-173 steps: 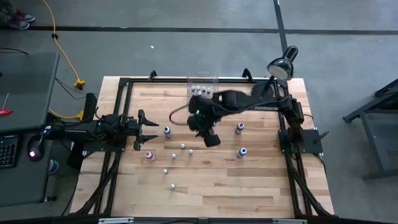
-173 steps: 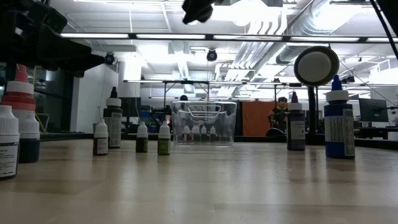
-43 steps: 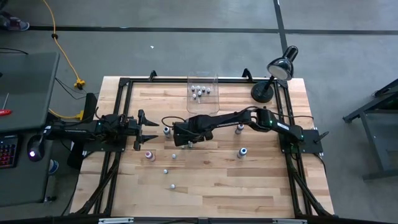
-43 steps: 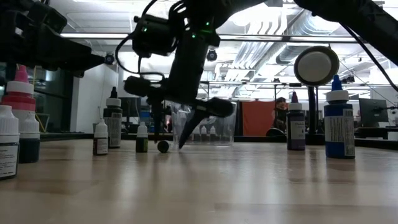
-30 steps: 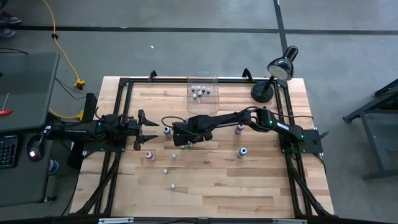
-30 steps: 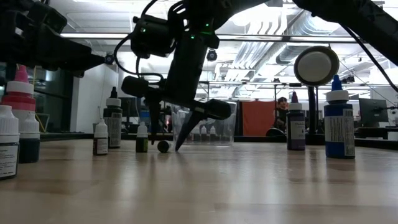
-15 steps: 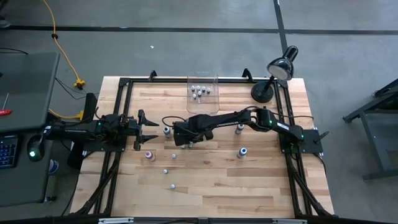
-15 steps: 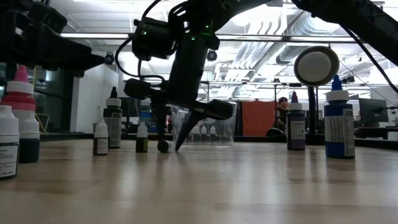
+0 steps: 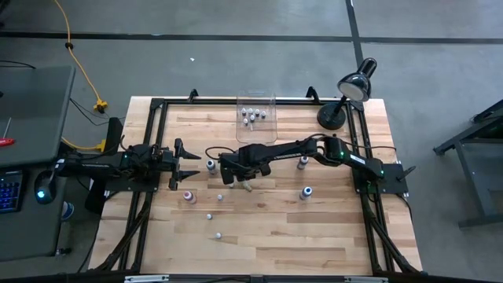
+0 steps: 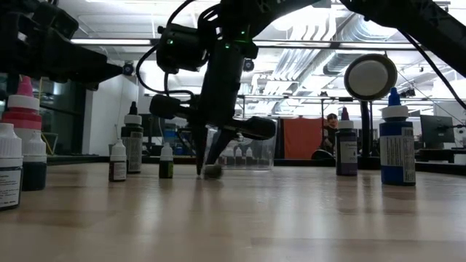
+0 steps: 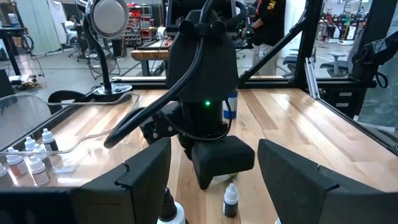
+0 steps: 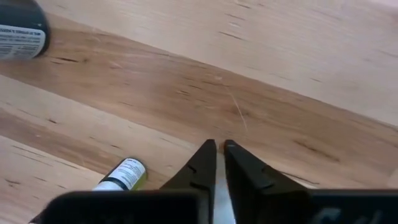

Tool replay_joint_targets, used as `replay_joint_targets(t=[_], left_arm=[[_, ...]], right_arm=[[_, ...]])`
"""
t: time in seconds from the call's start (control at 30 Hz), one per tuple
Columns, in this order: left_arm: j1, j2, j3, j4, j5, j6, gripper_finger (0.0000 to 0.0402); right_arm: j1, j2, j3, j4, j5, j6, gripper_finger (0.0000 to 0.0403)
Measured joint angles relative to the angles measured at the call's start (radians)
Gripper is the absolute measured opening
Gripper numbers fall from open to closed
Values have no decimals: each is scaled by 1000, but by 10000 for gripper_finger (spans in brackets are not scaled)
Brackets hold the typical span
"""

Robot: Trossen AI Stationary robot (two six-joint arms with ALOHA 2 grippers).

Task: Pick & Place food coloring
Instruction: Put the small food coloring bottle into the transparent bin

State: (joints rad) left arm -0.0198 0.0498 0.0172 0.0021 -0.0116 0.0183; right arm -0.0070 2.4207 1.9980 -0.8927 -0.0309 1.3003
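While the left claw (image 9: 189, 164) waits wide open at the left side of the surface (image 9: 314, 228), I find the right claw (image 12: 219, 145) down at mid-surface, fingers pinched almost together on nothing. One food coloring bottle (image 12: 120, 175) lies on its side just beside it.

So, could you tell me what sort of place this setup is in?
Probably a robotics lab or workshop: exposed ceiling ducts, a bare concrete floor, and more workbenches beyond the wooden table.
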Motion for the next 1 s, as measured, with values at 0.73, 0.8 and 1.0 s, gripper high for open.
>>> replay_joint_targets(t=[0.73,0.8,1.0], left_arm=[[0,0,0,0,0,0,239],[0,0,0,0,0,0,239],[0,0,0,0,0,0,239]], right_arm=[[3,1,77,-32,-1,-565,11],[3,1,97,-84,21,-612,11],[6,0,164,-204,121,-735,11]])
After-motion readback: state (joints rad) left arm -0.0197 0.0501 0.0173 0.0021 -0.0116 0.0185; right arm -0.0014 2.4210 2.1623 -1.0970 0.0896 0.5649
